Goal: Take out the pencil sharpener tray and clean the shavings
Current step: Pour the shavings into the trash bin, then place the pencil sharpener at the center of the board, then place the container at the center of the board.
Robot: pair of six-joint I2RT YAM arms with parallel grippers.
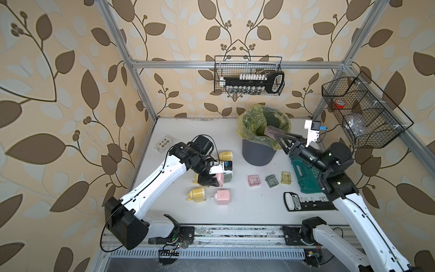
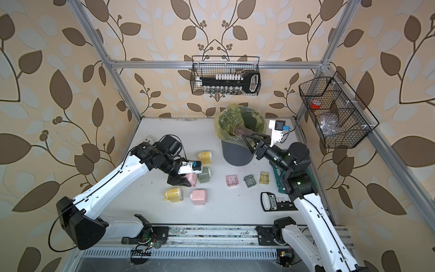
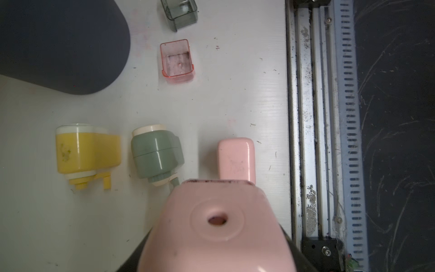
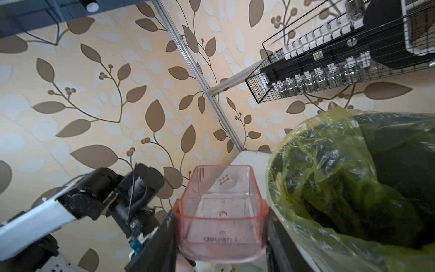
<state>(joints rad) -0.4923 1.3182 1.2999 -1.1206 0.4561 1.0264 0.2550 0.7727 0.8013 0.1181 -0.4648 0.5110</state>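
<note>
Pink tray (image 1: 273,131), pinched by the right gripper (image 1: 277,137), needed tipping well over the bin (image 1: 259,154); left gripper (image 1: 207,183) clasped a sharpener (image 3: 216,223).

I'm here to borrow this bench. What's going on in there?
The right claw grips a clear pink tray up by the rim of the bag-lined bin. The tray looks about empty, with no heap of shavings showing. The left claw holds a pink sharpener over the table, next to a green sharpener. A second pink tray, a grey tray and a yellow tray lie on the table.
</note>
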